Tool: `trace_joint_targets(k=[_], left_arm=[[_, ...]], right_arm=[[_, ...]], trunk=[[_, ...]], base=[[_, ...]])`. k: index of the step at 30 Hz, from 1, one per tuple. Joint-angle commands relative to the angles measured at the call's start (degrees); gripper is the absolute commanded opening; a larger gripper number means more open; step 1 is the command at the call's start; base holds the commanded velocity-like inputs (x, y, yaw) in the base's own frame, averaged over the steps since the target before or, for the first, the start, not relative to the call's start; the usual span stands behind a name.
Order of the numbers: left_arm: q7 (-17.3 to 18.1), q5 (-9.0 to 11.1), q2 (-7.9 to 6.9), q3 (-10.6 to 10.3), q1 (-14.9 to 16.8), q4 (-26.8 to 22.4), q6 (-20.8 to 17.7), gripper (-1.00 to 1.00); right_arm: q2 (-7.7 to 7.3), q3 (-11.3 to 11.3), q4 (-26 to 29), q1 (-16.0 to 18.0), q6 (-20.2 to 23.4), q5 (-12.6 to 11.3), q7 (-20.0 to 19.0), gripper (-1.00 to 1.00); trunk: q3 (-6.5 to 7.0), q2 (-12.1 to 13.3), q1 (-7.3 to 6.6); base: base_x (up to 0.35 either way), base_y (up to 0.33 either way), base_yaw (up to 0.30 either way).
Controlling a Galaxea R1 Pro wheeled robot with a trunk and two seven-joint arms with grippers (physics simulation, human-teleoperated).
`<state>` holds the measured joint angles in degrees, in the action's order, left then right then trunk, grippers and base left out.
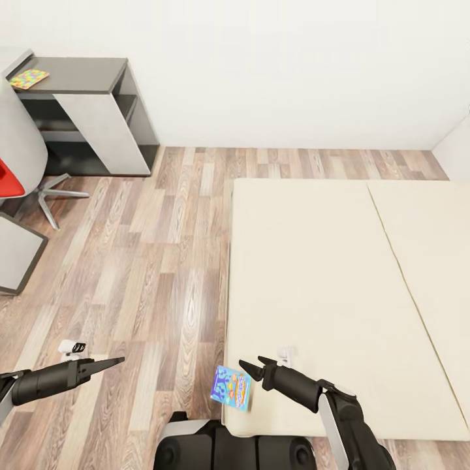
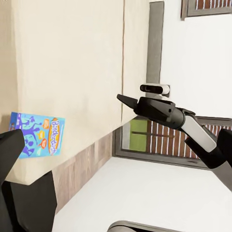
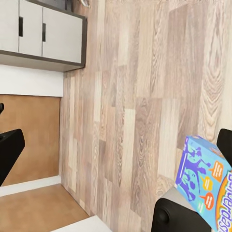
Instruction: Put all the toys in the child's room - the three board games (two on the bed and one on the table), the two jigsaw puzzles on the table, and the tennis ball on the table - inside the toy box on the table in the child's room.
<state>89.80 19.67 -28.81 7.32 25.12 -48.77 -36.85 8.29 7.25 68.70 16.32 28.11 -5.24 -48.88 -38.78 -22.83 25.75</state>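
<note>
A blue board game [image 1: 232, 388] with orange marks sits tilted at the near left corner of the cream bed [image 1: 339, 287], partly past its edge. My right gripper [image 1: 251, 363] hovers open just right of it, its fingertips a short way from the box. In the right wrist view the same blue board game [image 3: 205, 186] lies close to one finger [image 3: 225, 140]. My left gripper [image 1: 114, 361] is open over the floor, well left of the box, holding nothing. A jigsaw puzzle [image 1: 29, 79] lies on the table's dark-grey section [image 1: 85, 68] at the far left.
A red chair [image 1: 8, 177] on a metal star base stands by the table. Wood-plank floor [image 1: 163, 261] runs open between table and bed. A white wall closes the far side. A pale cabinet [image 3: 43, 34] shows in the right wrist view.
</note>
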Motion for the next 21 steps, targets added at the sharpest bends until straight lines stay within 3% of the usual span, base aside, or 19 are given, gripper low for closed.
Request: trace_joint_targets(k=[1, 21], left_arm=[[0.2, 0.0, -0.02, 0.0, 0.0, 0.0, -0.6, 1.00], [0.2, -0.1, -0.02, -0.1, 0.0, 0.0, -0.5, 1.00]], right_arm=[[0.06, 0.2, 0.0, 0.0, 0.5, -0.3, -0.2, 1.00], [-0.02, 0.2, 0.0, 0.0, 0.3, -0.3, -0.1, 1.00]], trunk=[[0.03, -0.1, 0.03], [1.92, -0.1, 0.03]], base=[[0.000, 0.000, 0.000], [0.000, 0.000, 0.000]])
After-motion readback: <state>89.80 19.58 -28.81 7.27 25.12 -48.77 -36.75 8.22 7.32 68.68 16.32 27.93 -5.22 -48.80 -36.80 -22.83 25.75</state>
